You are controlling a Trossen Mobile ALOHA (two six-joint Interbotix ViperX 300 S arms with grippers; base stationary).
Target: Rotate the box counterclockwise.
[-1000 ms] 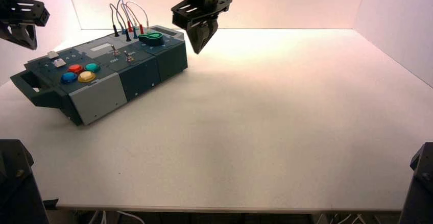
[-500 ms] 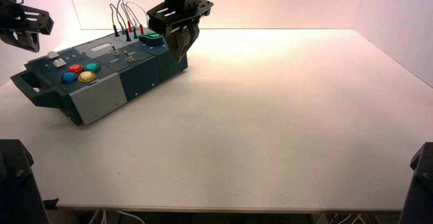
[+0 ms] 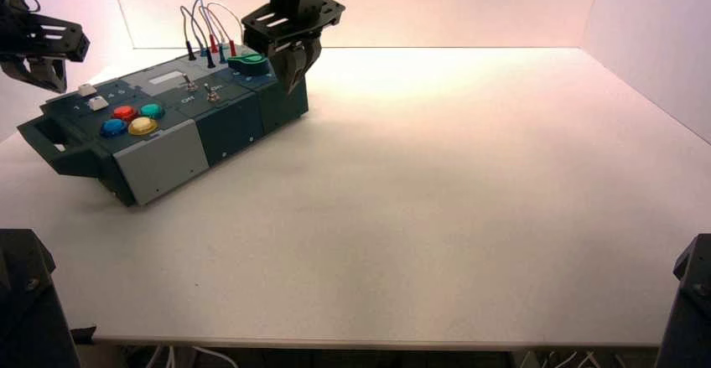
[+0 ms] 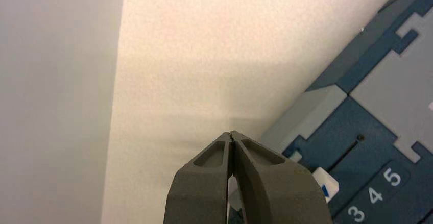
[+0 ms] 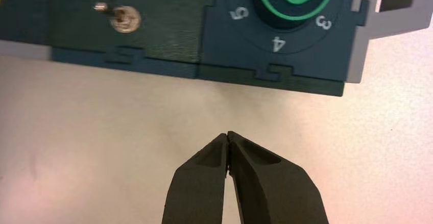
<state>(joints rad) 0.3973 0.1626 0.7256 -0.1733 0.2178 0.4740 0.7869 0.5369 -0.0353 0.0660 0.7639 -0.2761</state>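
Observation:
The long dark teal-and-grey box [image 3: 168,125] lies slantwise at the table's far left, with a handle [image 3: 49,143] on its left end. On top are coloured round buttons [image 3: 132,120], toggle switches [image 3: 201,90], a green knob [image 3: 249,63] and looped wires [image 3: 208,24]. My right gripper [image 3: 293,79] is shut and empty, hanging just beside the box's right end near the knob; the right wrist view shows it [image 5: 227,134] over the table, apart from the box edge [image 5: 270,76]. My left gripper [image 3: 38,62] is low beyond the box's left end; the left wrist view shows it [image 4: 231,134] shut.
White walls enclose the table on the far side, the left and the right. The white table top [image 3: 436,184] spreads to the right of the box. Dark arm bases stand at the near left [image 3: 25,301] and near right [image 3: 692,301] corners.
My right gripper has moved left from beyond the box's right end to beside the green knob. My left gripper has shifted slightly. The box has not moved.

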